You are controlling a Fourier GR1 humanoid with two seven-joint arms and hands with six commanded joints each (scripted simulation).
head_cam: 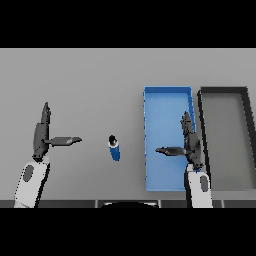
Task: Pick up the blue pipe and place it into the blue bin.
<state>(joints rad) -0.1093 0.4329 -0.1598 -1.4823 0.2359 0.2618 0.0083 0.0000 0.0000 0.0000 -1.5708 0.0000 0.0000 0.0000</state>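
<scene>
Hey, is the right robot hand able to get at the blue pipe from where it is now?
Probably yes. The right robot hand is open above the blue bin, and the blue pipe stands on bare table just to the bin's left. Nothing lies between them; the hand only has to pass over the bin's left wall.

You are looking at a plain test bench, more lab than home: a bare grey counter [75, 80] with only two shallow rectangular bins side by side, a blue bin [167, 91] and a dark grey bin [224, 90]. No furniture or walls show around it.
</scene>
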